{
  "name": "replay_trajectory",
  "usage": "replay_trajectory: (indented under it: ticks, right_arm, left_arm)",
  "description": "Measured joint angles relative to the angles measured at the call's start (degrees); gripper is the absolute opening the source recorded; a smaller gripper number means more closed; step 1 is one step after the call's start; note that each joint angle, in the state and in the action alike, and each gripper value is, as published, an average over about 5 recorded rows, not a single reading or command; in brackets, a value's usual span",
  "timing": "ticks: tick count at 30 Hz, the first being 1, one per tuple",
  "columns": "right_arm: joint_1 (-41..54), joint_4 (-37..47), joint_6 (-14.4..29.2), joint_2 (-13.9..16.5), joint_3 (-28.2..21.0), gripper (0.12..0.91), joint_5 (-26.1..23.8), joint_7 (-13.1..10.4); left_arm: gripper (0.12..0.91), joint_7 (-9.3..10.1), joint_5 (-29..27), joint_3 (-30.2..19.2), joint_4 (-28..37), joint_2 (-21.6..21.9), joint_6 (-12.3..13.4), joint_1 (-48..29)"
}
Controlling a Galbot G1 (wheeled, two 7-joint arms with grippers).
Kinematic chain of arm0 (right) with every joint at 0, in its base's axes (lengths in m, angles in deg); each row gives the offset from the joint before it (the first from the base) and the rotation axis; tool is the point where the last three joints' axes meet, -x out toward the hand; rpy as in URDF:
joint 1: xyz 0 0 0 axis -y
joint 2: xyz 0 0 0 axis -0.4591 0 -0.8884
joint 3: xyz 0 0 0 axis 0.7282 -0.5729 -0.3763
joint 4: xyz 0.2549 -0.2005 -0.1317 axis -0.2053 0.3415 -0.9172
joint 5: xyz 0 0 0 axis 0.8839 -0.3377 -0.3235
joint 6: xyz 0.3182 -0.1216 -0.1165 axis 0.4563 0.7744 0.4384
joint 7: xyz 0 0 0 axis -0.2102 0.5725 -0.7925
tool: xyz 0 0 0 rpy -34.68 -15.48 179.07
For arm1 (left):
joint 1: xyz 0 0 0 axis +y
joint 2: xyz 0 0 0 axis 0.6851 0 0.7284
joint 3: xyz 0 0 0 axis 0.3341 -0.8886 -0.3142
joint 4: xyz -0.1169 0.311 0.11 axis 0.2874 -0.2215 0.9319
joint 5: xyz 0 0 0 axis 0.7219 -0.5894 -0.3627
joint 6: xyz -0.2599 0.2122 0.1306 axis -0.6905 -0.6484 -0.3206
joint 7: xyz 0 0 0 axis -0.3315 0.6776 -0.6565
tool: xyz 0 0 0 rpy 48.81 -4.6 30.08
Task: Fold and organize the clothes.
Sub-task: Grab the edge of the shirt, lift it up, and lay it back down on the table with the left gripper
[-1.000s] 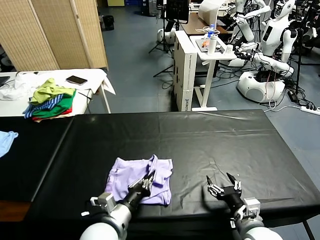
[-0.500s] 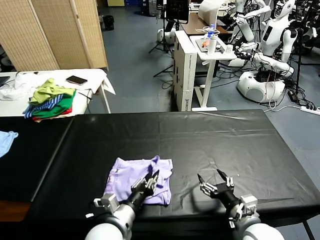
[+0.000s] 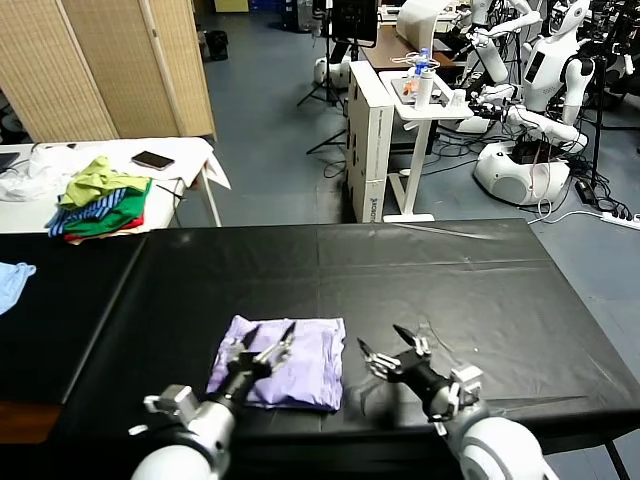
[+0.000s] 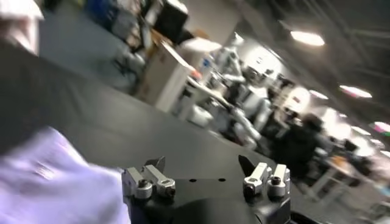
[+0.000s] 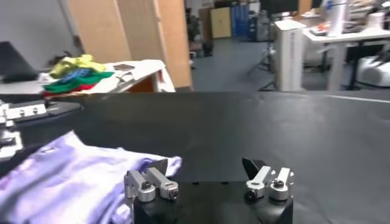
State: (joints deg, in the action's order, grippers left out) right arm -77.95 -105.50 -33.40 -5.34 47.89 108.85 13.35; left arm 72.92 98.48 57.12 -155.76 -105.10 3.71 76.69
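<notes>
black hands (image 3: pixel 262 346), silver screws, grey wrists

A long bench (image 3: pixel 430 270) under a black cover carries the folded lavender T-shirt (image 3: pixel 300 365) near its front edge, left of the middle, and a light blue garment (image 3: pixel 12 280) lies at its far left end, well apart from the shirt.

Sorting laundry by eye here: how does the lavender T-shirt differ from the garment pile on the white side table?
The lavender T-shirt is one plain pale piece; the garment pile mixes green, yellow and striped cloth. The T-shirt lies folded flat on the black table, between the open left gripper and open right gripper; the pile sits heaped, far from both. Neither is held.
</notes>
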Motion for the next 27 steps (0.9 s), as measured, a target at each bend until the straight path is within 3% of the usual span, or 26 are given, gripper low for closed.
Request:
replay_trajectory:
  ticks: [6,9,20,23,27]
  right_arm:
    - [5.6,4.0,-1.7,-2.1,-6.2,0.905,3.8,-2.6]
    - [6.7,5.4,-2.0,-3.0,-7.9,0.850,4.7,-3.1]
    - [7.3,8.4,0.6,-5.1,-8.9,0.205,2.6,-2.8]
    - [6.7,8.2,2.4,-5.6,-8.6,0.140,0.9,-2.7]
    - [5.5,7.8,2.4,-5.9,-7.5,0.139,-0.2,-3.0]
  left_arm:
    - [0.907,0.00,-4.7,2.4,0.3,-0.3,1.0,1.9]
    - [0.907,0.08,-5.5,3.2,0.5,-0.6,1.3,2.7]
    - [0.907,0.54,-6.9,4.2,0.6,-1.4,1.6,4.1]
    - [0.907,0.73,-7.3,4.4,0.9,-1.7,2.0,4.2]
    - [0.907,1.18,-7.8,4.7,1.6,-2.0,2.6,4.0]
